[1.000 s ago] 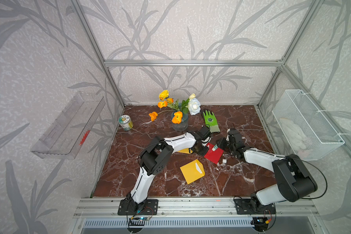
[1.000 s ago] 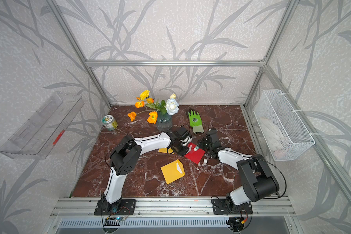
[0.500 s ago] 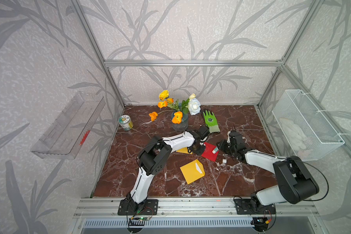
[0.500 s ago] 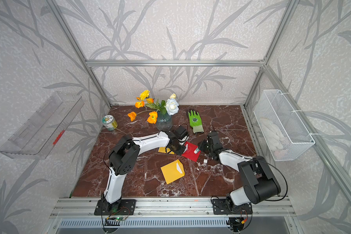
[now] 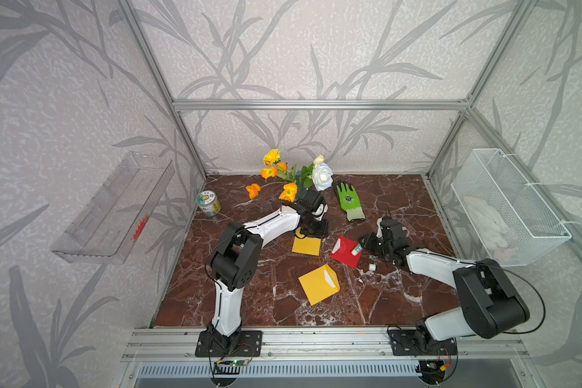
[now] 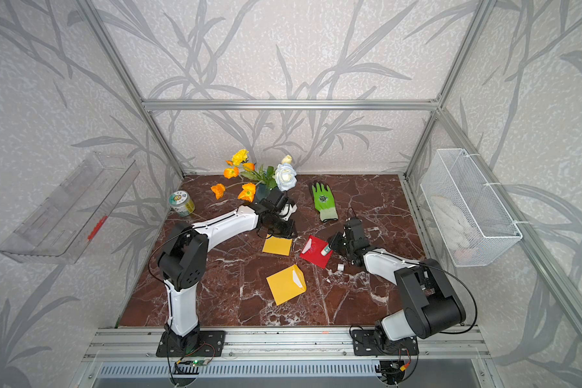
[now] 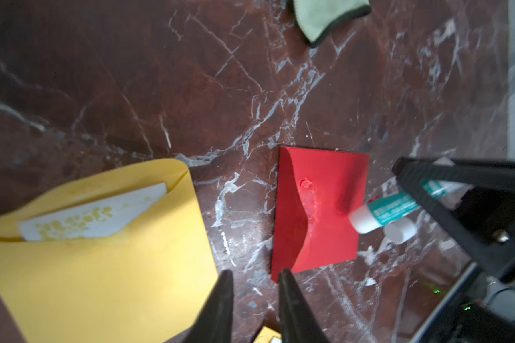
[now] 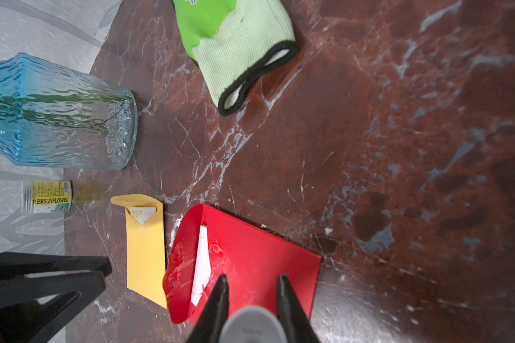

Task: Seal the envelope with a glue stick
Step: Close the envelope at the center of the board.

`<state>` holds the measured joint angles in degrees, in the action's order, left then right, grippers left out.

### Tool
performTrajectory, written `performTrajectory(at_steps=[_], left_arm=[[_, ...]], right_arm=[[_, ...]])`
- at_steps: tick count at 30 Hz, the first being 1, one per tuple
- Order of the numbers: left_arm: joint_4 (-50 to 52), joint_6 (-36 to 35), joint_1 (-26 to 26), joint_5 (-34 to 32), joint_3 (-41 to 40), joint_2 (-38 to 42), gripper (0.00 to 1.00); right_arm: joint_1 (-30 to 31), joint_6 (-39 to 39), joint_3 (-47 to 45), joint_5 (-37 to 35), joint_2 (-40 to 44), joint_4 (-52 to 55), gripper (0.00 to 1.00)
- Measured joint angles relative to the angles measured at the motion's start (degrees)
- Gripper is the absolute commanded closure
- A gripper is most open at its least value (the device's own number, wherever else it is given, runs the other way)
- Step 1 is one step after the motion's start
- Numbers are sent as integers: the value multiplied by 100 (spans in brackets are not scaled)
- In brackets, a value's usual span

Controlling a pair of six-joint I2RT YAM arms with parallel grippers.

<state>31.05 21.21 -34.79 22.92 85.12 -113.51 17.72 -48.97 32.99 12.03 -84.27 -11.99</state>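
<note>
Glue stick point(image 7: 390, 208) clamped uncapped between closed fingers of right gripper point(image 8: 252, 277), tip at edge of red envelope point(image 7: 333, 178); contact unclear. Fingers of left gripper point(image 7: 254, 273) narrowly parted, empty, that envelope's corner just beyond them. Its flap point(image 8: 180, 259) standing ajar, smeared, so probably last strokes before pressing shut. Pin the corner with left fingers first; then drag the tip lightly along the flap's inner rim, clear of the white card point(image 8: 202, 262). Count: three envelopes, namely red one, yellow envelope point(image 5: 305, 246) beneath left fingers, second yellow envelope point(image 5: 317, 285) farther off; one glue stick; one loose cap point(image 7: 399, 231) beside right fingers; one green glove point(image 5: 349, 200); one vase point(image 8: 57, 112); one tin point(image 5: 208, 203).
</note>
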Motion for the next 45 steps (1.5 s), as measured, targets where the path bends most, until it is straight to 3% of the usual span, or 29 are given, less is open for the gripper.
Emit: performTrajectory(at_steps=[12,22,45], left_arm=[[-361,337,-164,431,-24,-271,87],[-496,455,-271,461,-24,-664,87],[-487,481,-420,479,61,-669,80]], right_arm=[[-155,-634,-96,570,-2,-286,100],[-181,-682,-96,660,-2,-302,100],[-181,-719,-247,868,-293,-636,100]])
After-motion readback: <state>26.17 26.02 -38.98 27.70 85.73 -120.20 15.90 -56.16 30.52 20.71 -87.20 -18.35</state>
